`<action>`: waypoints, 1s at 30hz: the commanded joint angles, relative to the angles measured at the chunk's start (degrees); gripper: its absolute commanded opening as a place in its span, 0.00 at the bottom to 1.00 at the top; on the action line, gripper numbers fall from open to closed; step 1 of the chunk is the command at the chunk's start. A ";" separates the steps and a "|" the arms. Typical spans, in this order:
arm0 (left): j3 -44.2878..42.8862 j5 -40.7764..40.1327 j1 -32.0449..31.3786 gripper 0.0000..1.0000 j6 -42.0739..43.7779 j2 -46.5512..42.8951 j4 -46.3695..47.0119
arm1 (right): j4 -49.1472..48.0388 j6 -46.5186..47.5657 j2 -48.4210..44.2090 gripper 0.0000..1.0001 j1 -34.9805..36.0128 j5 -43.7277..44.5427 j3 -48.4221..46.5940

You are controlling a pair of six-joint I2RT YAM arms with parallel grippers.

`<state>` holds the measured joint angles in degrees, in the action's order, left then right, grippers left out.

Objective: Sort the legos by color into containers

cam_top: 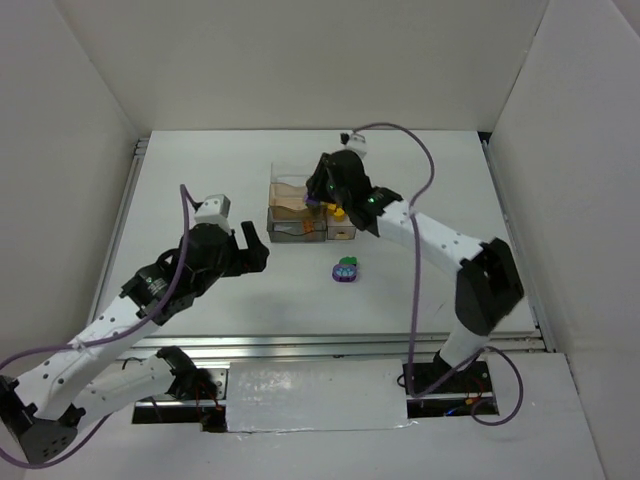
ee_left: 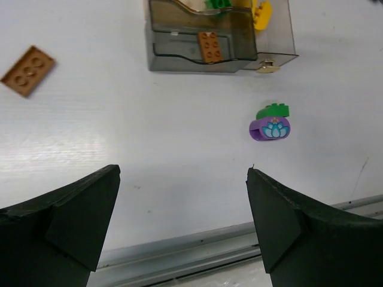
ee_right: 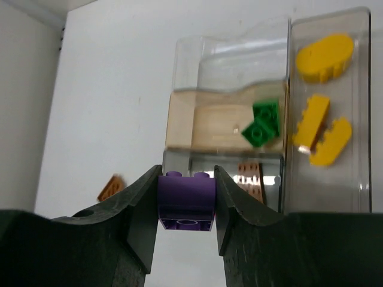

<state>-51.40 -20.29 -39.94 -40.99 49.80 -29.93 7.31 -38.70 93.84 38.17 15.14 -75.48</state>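
Biggest worry: letting go of the purple brick (ee_right: 187, 206) too early and dropping it in the wrong bin; hanging just short of the containers (cam_top: 298, 215) in the right wrist view, with the grey bin (ee_left: 173, 51) and its brown brick (ee_right: 250, 179) nearest, then the tan bin (ee_right: 197, 125) with the green bricks (ee_right: 262, 124), then a clear bin (ee_right: 221, 66) that looks bare; judging that far one the likely home for purple, so having to pass over two wrong bins first; could also clip a thin wall coming down and shove the whole cluster; held by two sides only, so could twist if knocked; best kept off the long bin (ee_right: 359, 119) on the right with the yellow pieces (ee_right: 323, 57).

Now the pose: reaching far across the table (cam_top: 300, 300) with the right arm, elbow bent, right gripper (ee_right: 187, 173) tipped toward the bins and pinching the brick tight; holding the left arm well above the table on the near left, left gripper (ee_left: 182, 179) spread wide around nothing, hovering over the table short of the containers; facing the rounded purple piece (ee_left: 270, 127) with its green top, lying apart from the bins, and a loose brown brick (ee_left: 28, 70) well off to the left; two colours on that rounded piece, so easy to misfile.
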 commanded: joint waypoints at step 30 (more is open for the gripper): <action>-1.34 2.10 0.22 1.00 10.14 -10.17 -9.09 | 0.25 23.67 43.62 0.43 -4.86 15.45 -46.95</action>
<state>-52.80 -18.76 -39.92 -32.71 39.48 -40.69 8.64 -16.36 137.16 33.69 30.55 -121.14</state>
